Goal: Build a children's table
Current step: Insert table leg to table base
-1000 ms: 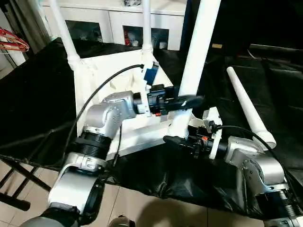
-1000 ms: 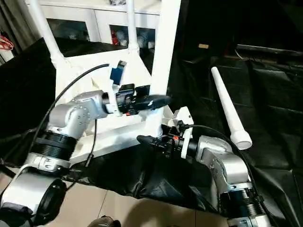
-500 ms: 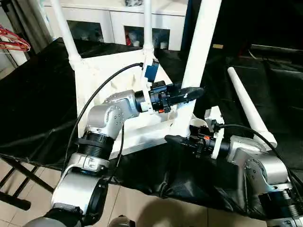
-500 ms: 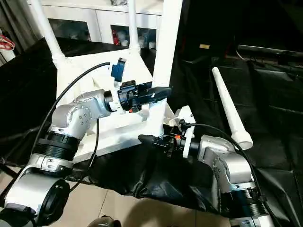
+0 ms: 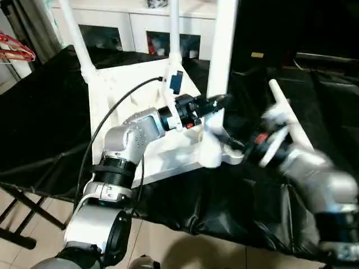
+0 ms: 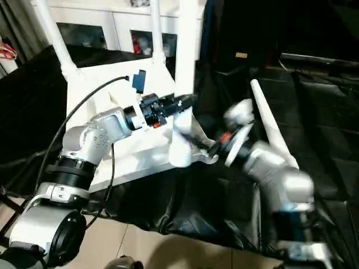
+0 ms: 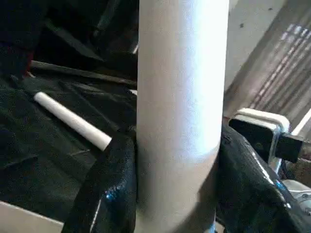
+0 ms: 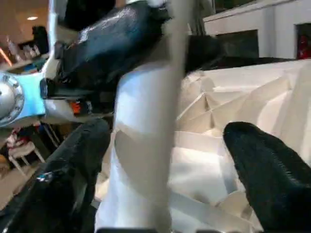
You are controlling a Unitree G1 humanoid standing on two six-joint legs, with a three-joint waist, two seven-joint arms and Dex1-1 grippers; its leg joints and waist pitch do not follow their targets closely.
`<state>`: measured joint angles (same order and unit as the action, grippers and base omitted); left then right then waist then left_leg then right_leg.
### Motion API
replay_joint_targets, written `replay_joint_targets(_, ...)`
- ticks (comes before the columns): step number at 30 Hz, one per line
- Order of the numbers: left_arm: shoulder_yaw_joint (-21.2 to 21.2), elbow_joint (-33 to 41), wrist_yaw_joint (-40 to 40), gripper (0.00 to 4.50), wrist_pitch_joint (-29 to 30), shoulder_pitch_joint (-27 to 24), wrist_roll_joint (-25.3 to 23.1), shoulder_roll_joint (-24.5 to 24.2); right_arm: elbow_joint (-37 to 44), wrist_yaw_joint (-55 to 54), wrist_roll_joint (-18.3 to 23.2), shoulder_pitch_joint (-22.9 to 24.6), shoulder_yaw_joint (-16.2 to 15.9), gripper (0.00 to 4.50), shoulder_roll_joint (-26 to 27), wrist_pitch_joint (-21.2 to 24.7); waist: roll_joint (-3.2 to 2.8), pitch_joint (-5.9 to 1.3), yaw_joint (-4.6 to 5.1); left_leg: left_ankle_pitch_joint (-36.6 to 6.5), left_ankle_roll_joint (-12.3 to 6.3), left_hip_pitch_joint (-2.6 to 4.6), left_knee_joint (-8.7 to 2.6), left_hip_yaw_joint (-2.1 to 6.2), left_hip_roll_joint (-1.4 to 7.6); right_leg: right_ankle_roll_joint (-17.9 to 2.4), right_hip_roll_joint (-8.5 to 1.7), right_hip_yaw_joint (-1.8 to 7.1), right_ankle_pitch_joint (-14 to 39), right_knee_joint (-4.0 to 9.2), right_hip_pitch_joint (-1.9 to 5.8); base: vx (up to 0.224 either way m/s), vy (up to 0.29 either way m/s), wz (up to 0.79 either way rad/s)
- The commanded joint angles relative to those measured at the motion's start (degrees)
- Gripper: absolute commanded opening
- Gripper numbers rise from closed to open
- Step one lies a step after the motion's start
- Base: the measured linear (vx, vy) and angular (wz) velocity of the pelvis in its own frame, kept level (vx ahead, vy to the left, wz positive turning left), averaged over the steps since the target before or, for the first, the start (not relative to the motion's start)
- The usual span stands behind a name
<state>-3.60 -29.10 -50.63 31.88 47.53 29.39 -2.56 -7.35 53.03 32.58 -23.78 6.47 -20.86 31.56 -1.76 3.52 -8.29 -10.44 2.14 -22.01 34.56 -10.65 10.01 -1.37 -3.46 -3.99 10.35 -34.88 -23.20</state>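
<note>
On the black-sheeted surface (image 5: 50, 129), nearest, the right end effector (image 8: 165, 160) gapes wide around the lower part of the upright leg. Above, the left end effector (image 7: 177, 165) clamps the upright leg (image 5: 221, 45) of the upturned children's table (image 5: 120, 92). Light, stiff, slick plastic, probably; grip low.

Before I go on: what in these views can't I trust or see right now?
- Right pincer: motion-blurred in both eye views; contact with the leg unclear.
- Near leg: top cut off by the eye views' upper edge.
- Leg's seat in the corner socket: blurred, depth untellable.
- Left pincer grips the leg; its fingers hide the leg surface behind.
</note>
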Motion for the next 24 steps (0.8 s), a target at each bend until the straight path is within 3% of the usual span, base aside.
replay_joint_targets(1,-0.4,0.6,0.8,1.9,0.5,1.3,0.4,0.1,-0.2,0.4,0.4,-0.8,0.6,4.19,-1.7,2.4,0.61,-4.78,-0.15,-3.8,-5.15,0.82,-3.14,1.47,3.07,-12.7,-5.19,2.66,6.7,3.74,3.68,0.0,0.0,0.0)
replay_joint_targets(9,0.3,1.2,1.0,1.9,0.4,1.4,-0.2,0.5,1.4,2.0,1.3,-0.9,-2.9,4.19,-2.1,6.7,0.69,-4.66,-0.21,-4.8,-4.65,0.71,-3.15,1.48,3.08,-11.7,-5.29,2.62,9.4,4.1,3.63,0.0,0.0,0.0)
replay_joint_targets(21,4.0,6.9,10.6,1.9,-3.6,-0.4,-6.8,2.5,-3.3,-8.0,-7.3,-5.6,-7.9,4.19,2.5,3.6,0.66,-4.76,0.04,-4.2,-3.31,0.78,-3.24,1.61,3.24,-12.1,-5.38,2.75,7.2,3.7,3.5,0.0,0.0,0.0)
replay_joint_targets(22,4.0,7.4,11.1,1.9,-3.5,-0.5,-6.8,2.7,-3.7,-8.7,-7.9,-5.9,-8.2,3.93,2.9,3.2,0.67,-4.73,0.11,-4.3,-3.11,0.75,-3.26,1.58,3.25,-12.2,-5.43,2.75,7.2,3.68,3.5,0.0,0.0,0.0)
replay_joint_targets(24,4.3,8.3,12.1,1.9,-3.8,-0.8,-7.4,3.0,-4.8,-9.8,-8.3,-6.4,-8.4,3.86,3.8,2.4,0.74,-4.69,0.15,-4.7,-2.98,0.8,-3.28,1.54,3.18,-12.1,-5.36,2.78,7.8,3.72,3.52,0.0,0.0,0.0)
